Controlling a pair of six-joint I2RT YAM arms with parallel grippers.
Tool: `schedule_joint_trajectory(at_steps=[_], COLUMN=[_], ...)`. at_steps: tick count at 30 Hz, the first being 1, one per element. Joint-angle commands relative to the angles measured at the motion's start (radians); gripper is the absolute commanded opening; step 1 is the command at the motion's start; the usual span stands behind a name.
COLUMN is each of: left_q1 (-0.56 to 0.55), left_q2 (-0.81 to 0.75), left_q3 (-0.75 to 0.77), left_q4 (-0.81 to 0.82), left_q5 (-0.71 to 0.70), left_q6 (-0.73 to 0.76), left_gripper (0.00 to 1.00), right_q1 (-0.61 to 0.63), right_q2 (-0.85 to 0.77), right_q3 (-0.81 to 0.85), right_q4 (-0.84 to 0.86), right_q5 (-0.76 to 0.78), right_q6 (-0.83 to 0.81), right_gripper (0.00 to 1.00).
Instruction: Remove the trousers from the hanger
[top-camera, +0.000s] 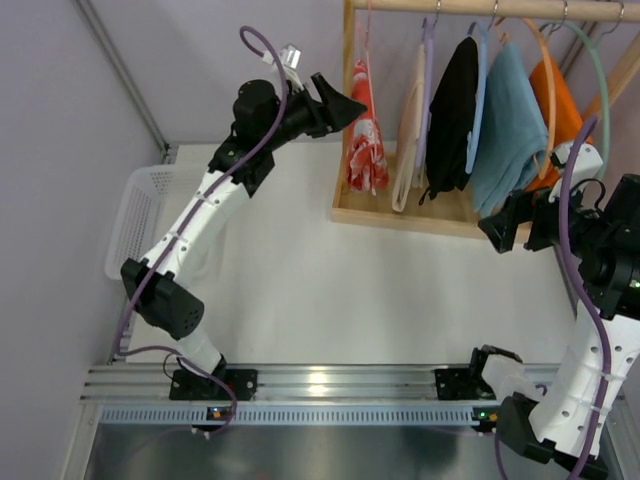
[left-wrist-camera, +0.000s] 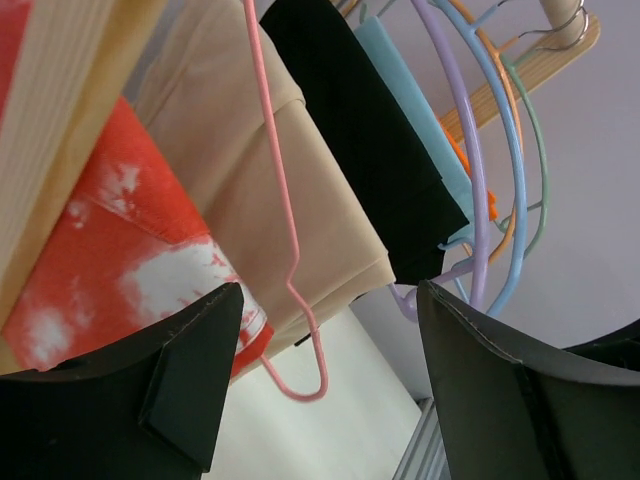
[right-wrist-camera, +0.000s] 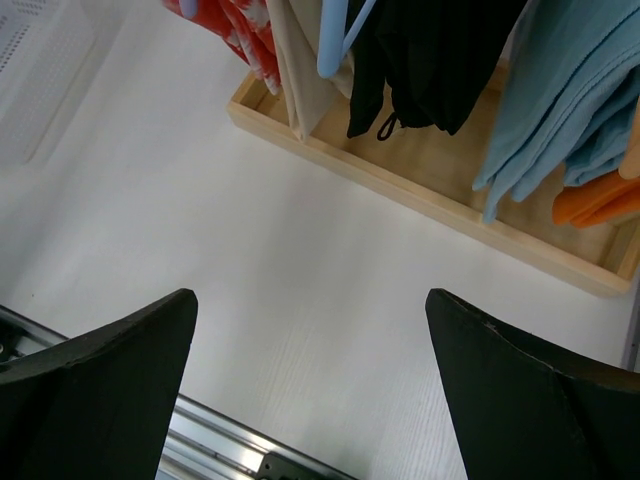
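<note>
Wide-open left gripper (top-camera: 350, 106) hangs up at garment height, nothing between the pads. In its wrist view the trousers (left-wrist-camera: 130, 250) sit just past the left finger, partly behind the rack post (left-wrist-camera: 60, 110). The hanger (left-wrist-camera: 272, 140) wire drops through the gap between the fingers, its bottom loop bare below the cloth. No contact that I can see. Right gripper (top-camera: 497, 230) is also spread wide & empty, high by the rack's right end, well apart from the trousers.

Trousers are the leftmost garment on the rail (top-camera: 480, 8), draped over the pink hanger, w/ the beige garment (top-camera: 410, 130) just beside them.

Handling, my read: cloth is soft, light, floppy, so it should bunch in a pinch & prob. slide off thin wire w/ little resistance. The hanger is light too & hangs only by its hook, so a hard tug may swing it or lift it off the rail.

Best hold is a thick fold of the lower hanging part, cloth only. Keep off the wire & the beige neighbour.
</note>
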Motion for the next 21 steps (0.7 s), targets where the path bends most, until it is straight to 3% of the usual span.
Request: schedule_joint_trajectory(at_steps=[1,18,21], left_q1=[-0.046,-0.086,-0.086], left_q2=[0.055,0.325,0.339], left_q3=[0.089,0.278,0.286], left_q4=[0.172,0.309,0.338], left_q5=[-0.052,-0.130,-0.135], left_q6=[-0.044,-0.102,-0.113], left_gripper=[0.76,0.57,0.48], right_q1=[-0.014,-0.015,-0.015], right_q2=[0.005,0.006,0.002], right_q3=[0.045,0.048,0.046], right_q4=[0.034,0.026,0.026], right_q5=[-0.007,0.004,0.007], right_q6=[0.002,-0.021,-0.023], right_gripper=[0.99,0.99,0.99])
